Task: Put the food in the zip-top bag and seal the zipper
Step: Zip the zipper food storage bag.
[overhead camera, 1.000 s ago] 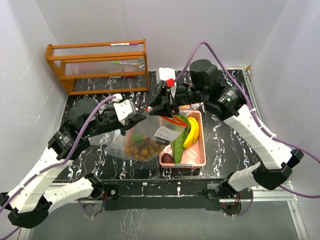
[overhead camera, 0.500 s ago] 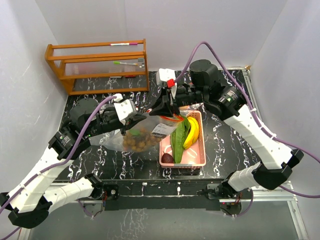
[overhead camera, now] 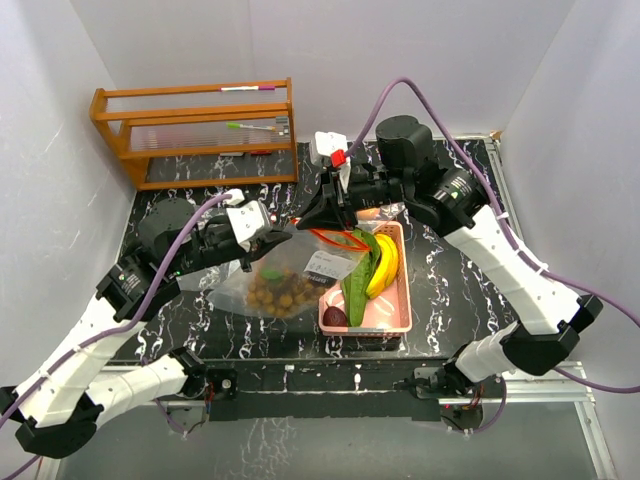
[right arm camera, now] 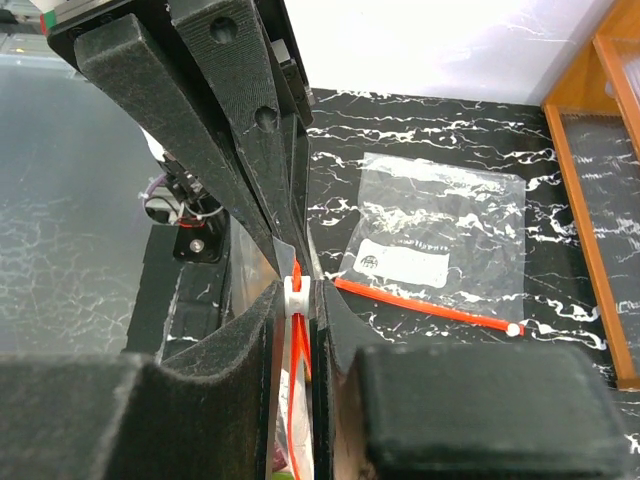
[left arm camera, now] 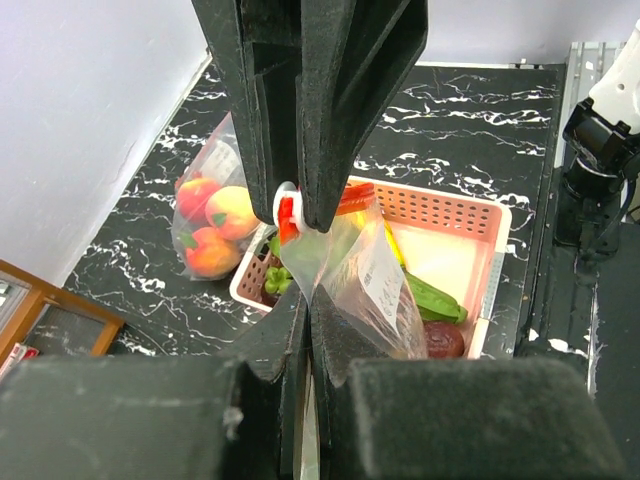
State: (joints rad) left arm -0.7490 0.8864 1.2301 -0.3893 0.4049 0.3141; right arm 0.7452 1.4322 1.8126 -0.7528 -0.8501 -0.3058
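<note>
A clear zip-top bag (overhead camera: 285, 280) with a red-orange zipper hangs between both grippers, and a tan longan bunch (overhead camera: 280, 294) lies inside it. My left gripper (overhead camera: 280, 238) is shut on the bag's clear top edge (left arm camera: 318, 265). My right gripper (overhead camera: 318, 218) is shut on the white zipper slider (right arm camera: 296, 291), which also shows in the left wrist view (left arm camera: 287, 206). Yellow bananas (overhead camera: 386, 264), a green cucumber (overhead camera: 358, 277) and a dark purple fruit (overhead camera: 336, 317) lie in the pink basket (overhead camera: 398, 322).
A second bag with orange and red round fruits (left arm camera: 212, 226) lies beyond the basket. An empty zip bag (right arm camera: 440, 235) lies flat on the black marble tabletop. A wooden rack (overhead camera: 195, 130) stands at the back left.
The bag rose and swung left half a second ago, and now hangs lower again with its red zipper line showing. The right gripper has shifted slightly back. The left grip held, and the right gripper closed on the slider.
</note>
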